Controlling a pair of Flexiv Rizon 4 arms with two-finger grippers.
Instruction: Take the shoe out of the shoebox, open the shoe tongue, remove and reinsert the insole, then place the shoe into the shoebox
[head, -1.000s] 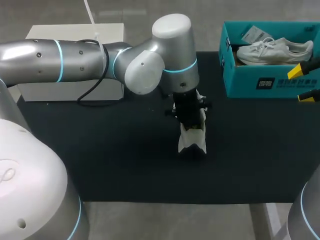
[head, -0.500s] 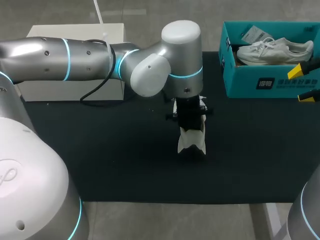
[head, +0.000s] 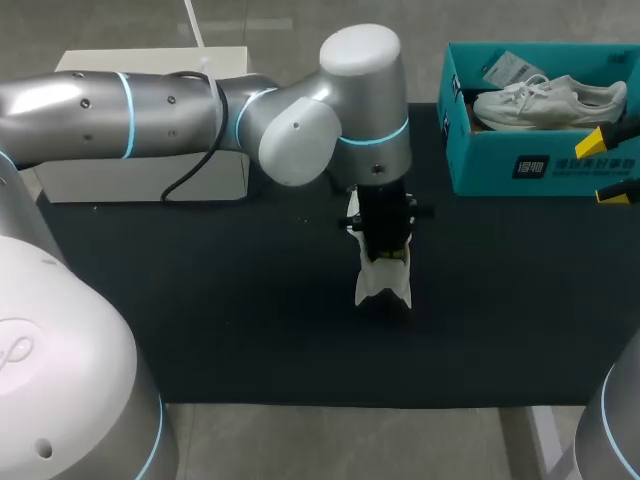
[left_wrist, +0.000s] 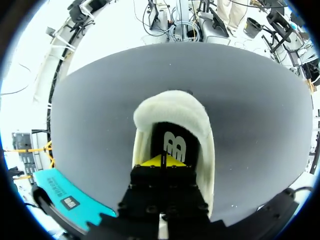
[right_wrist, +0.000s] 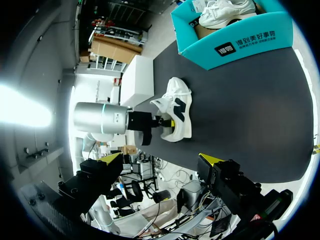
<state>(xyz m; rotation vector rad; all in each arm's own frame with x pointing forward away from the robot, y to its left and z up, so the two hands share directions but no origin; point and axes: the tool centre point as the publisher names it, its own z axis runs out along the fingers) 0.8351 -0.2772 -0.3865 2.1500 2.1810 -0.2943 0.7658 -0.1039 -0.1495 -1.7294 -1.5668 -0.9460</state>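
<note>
Dark mat (head: 200, 300) carries the shoe (head: 376, 287); left tool (left_wrist: 162, 161), tips closed together inside its heel. Insole (left_wrist: 172, 137) ahead looks thin, floppy: pinch its heel edge.

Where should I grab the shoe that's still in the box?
Probably across the shoe at its laced middle, coming straight down from above. It lies lengthwise in the shoebox, whose walls close off its sides, so only the open top gives the fingers room.

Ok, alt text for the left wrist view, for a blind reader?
The left gripper, yellow tips pressed together, sits inside the opening of a white shoe on a dark mat. A black insole shows ahead of the tips; a teal shoebox corner is beside the gripper.
</note>
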